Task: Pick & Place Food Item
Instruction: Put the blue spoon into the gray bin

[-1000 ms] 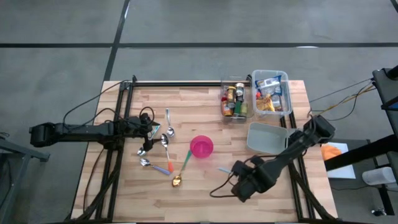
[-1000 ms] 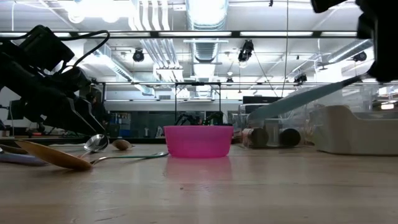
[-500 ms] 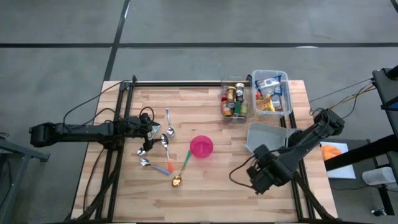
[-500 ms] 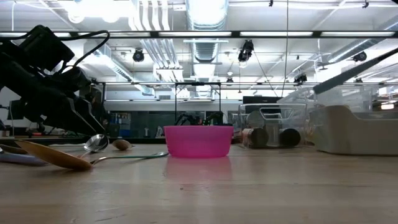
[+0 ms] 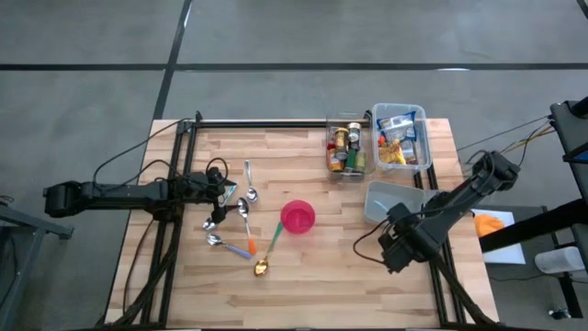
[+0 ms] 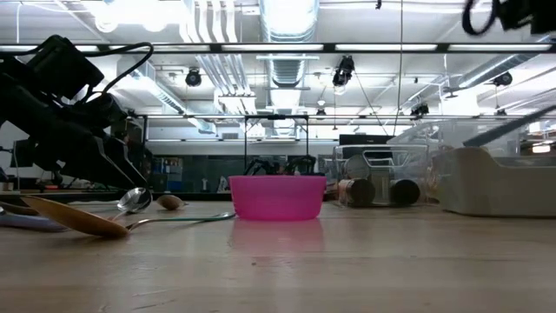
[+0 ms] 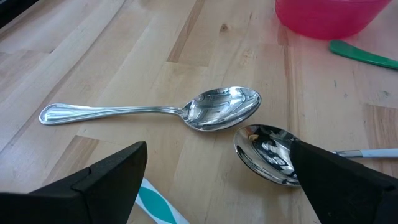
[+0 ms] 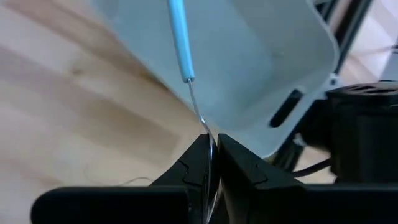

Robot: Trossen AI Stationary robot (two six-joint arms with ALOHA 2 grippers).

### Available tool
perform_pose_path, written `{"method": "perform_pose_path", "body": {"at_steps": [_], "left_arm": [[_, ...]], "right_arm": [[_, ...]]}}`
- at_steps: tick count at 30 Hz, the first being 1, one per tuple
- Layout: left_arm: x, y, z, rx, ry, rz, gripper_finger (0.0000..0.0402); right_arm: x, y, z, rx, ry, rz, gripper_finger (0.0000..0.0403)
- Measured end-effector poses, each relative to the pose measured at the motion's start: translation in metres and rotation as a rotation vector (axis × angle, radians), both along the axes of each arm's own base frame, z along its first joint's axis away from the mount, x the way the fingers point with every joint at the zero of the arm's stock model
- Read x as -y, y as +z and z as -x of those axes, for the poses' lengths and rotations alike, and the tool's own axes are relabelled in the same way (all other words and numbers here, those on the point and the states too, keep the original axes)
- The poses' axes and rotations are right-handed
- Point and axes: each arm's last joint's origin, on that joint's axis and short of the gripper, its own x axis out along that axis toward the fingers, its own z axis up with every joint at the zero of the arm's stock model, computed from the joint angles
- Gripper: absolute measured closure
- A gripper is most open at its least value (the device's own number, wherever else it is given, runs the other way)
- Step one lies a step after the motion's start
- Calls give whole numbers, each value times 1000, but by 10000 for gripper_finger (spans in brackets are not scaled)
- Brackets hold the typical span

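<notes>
blue-handled utensil (image 8: pixel 182 43) was clamped in the right gripper (image 8: pixel 213 152) fingers above the grey bin (image 5: pixel 390 204) near the bench's right edge; lower squarely before release. left gripper (image 7: pixel 211 180) fingers apart over the spoons (image 7: pixel 205 112).

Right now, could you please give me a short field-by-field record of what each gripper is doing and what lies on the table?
right gripper: shut on a blue-handled utensil, over the grey bin
left gripper: open, low over the spoons, holding nothing
pink bowl: mid-table, upright
green-handled spoon: beside the bowl
food containers: two clear tubs of packaged items at the far edge
table: light wood
</notes>
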Motion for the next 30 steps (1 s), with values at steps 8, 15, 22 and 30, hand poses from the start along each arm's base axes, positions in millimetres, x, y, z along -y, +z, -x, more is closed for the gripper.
{"method": "perform_pose_path", "body": {"at_steps": [8, 15, 22, 30], "left_arm": [[0, 0, 0, 0, 0, 0, 5], [0, 0, 0, 0, 0, 0, 6], [0, 0, 0, 0, 0, 0, 6], [0, 0, 0, 0, 0, 0, 6]], "right_arm": [[19, -21, 20, -39, 28, 84, 376], [24, -40, 22, 43, 67, 112, 376], [27, -66, 26, 43, 45, 93, 376], [28, -79, 28, 41, -22, 116, 376]]}}
